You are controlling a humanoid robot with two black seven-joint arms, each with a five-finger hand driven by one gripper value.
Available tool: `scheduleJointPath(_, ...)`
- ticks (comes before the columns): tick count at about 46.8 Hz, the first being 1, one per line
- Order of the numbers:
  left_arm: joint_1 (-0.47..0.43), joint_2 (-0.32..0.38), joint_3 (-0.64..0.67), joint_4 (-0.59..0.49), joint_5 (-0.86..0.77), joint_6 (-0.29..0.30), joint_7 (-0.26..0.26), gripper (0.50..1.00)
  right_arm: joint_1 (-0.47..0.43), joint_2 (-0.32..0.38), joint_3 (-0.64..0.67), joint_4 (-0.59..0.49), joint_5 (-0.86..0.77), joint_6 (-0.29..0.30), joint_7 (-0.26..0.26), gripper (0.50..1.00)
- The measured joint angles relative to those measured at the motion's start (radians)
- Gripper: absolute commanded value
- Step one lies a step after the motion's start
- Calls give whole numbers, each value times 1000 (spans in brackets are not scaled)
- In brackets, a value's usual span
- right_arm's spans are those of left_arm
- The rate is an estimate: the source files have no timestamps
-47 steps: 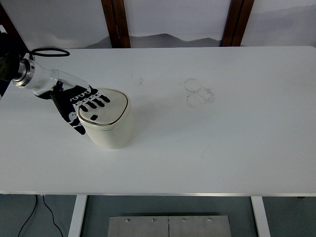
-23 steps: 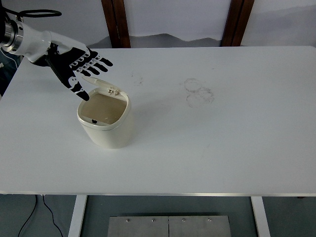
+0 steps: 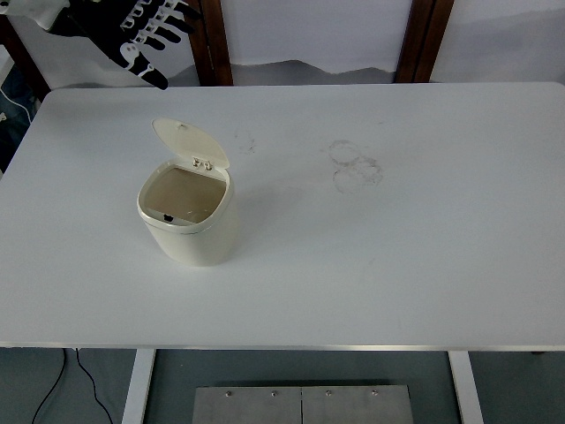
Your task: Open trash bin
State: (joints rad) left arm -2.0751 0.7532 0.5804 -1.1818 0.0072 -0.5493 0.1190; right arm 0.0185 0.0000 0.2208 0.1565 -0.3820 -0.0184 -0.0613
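Head view: the trash bin (image 3: 188, 216) stands on the white table (image 3: 397, 247) in its left half, roughly midway between the far and near edges, nearer the centre than the left edge. It is a cream, rounded container, upright. Its lid (image 3: 190, 144) is raised on a hinge at the far side of the rim and stands tilted back, leaving the mouth fully exposed; the interior looks tan and appears to hold nothing, though the bottom is in partial shade. A small dark catch shows at the near inner rim.

The left hand (image 3: 141, 31) hovers at the top-left of the frame, beyond the table's far-left corner and well apart from the bin. Its fingers are spread wide and grip nothing. The right arm does not show.

Key relation: the bin lies toward the near edge and slightly rightward from the left hand, with clear table between them. The bin's long axis is vertical; the lid's hinge line runs roughly left to right. The left hand is the only one positioned to reach it.

Judgement: the opening appears complete. Faint scuff rings mark the table right of centre; they do not bear on the task.
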Motion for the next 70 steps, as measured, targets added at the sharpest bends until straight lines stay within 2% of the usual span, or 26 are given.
scheduleJointPath(14, 17, -3, -126, 154, -144, 6, -3, 1000, 0, 0, 0, 0, 0, 0, 0, 995)
scheduleJointPath(27, 130, 10, -311, 306, -236, 12, -12, 1000, 0, 0, 0, 0, 0, 0, 0, 995)
scheduleJointPath(33, 228, 23, -456, 376, -277, 15, -14, 1000, 0, 0, 0, 0, 0, 0, -1, 995)
scheduleJointPath(40, 387, 32, -662, 460, -304, 16, -17, 1000, 0, 0, 1, 0, 0, 0, -1, 995)
scheduleJointPath(51, 659, 23, -977, 580, -301, 13, -88, 1000, 0, 0, 0, 0, 0, 0, -1, 995)
scheduleJointPath(63, 816, 15, -1117, 620, -346, 16, -90, 1000, 0, 0, 0, 0, 0, 0, -1, 995)
scheduleJointPath(70, 873, -8, -1138, 657, -381, 15, -90, 1000, 0, 0, 0, 0, 0, 0, -1, 995)
